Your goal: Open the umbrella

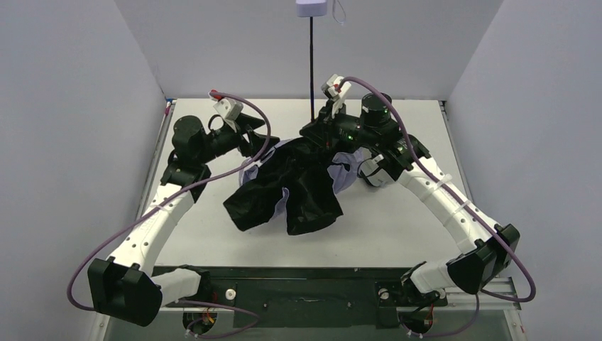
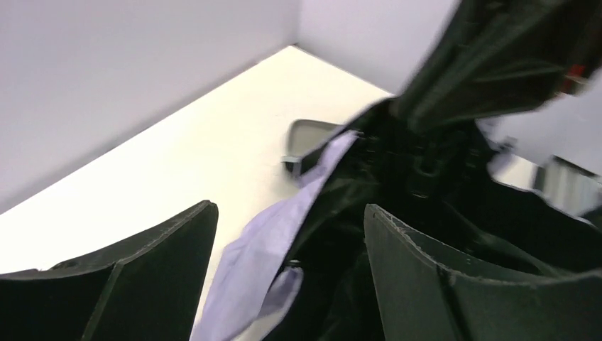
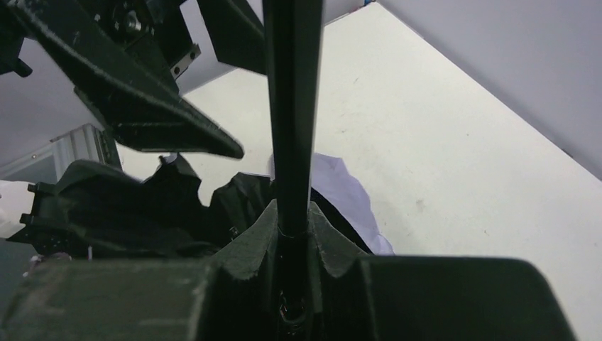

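Basically, the opening is only getting started. The umbrella (image 1: 298, 192) is being held inverted above the middle of the worktop (image 1: 213, 241). Its thin black shaft (image 1: 312, 64) is pointing straight up, and the lavender knob handle (image 1: 311, 8) is sitting at the top edge of the top view. The canopy (image 1: 305, 202) is hanging in loose black folds above the worktop, with bits of lavender showing through. It is not spreading or locking out, so the main push on the canopy end is looking like the part left to do.

The right tool (image 3: 292, 229) is clamping narrow on the shaft low down, just above the bunched canopy. The right wrist view is showing the shaft running up between the two fingers. The left tool (image 2: 289, 209) is gaping wide and holding nothing. A lavender fold (image 2: 259, 245) is lying in the gap between its fingers. That view is blurring badly, so it is probably not touching either finger, but I cannot tell for sure.

Both arms are reaching forward from their bases with elbows bowing outward and wrists turning in toward the centre. The right arm is steadying the shaft upright. The left arm is hovering just beside the canopy's left edge, pointing level toward the folds.
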{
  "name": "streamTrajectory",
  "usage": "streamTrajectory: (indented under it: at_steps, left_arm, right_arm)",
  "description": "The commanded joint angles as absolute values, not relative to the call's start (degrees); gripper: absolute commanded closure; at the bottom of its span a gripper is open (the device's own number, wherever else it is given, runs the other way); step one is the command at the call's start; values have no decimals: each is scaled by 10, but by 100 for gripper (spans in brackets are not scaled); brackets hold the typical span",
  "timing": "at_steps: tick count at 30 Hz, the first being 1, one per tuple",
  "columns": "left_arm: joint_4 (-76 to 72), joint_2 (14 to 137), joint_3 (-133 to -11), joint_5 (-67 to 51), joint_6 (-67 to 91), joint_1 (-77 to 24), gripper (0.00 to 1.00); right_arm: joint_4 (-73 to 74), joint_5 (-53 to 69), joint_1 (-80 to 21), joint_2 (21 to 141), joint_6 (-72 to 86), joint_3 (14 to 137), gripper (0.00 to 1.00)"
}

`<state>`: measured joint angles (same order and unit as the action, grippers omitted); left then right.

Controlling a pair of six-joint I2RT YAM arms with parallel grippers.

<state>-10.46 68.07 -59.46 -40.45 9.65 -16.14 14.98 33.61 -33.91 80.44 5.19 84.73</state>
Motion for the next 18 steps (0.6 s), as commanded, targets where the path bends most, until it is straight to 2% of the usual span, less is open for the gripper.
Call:
streamTrajectory:
  at_steps: [1, 3, 6, 10, 13, 16, 18]
  left_arm:
    - [-51, 671, -599, -263, 49, -155, 27]
    - [-65, 664, -594, -296, 39, -144, 27]
    - [-101, 646, -574, -364, 23, -146, 27]
    - [-93, 635, -569, -353, 22, -153, 26]
    - [-93, 628, -569, -302, 31, -147, 23]
    - [-102, 622, -570, -285, 29, -141, 18]
    - [-103, 620, -573, -300, 10, -139, 16]
  right_arm:
    - [82, 337, -341, 751, 62, 826, 100]
    - [77, 314, -341, 743, 54, 812, 100]
    - [46, 217, -339, 722, 28, 777, 100]
    - [-14, 101, -285, 718, 55, 778, 100]
    - [-73, -11, -259, 708, 50, 749, 100]
    - [-111, -15, -296, 717, 57, 732, 100]
    - [-123, 12, -365, 720, 63, 728, 100]
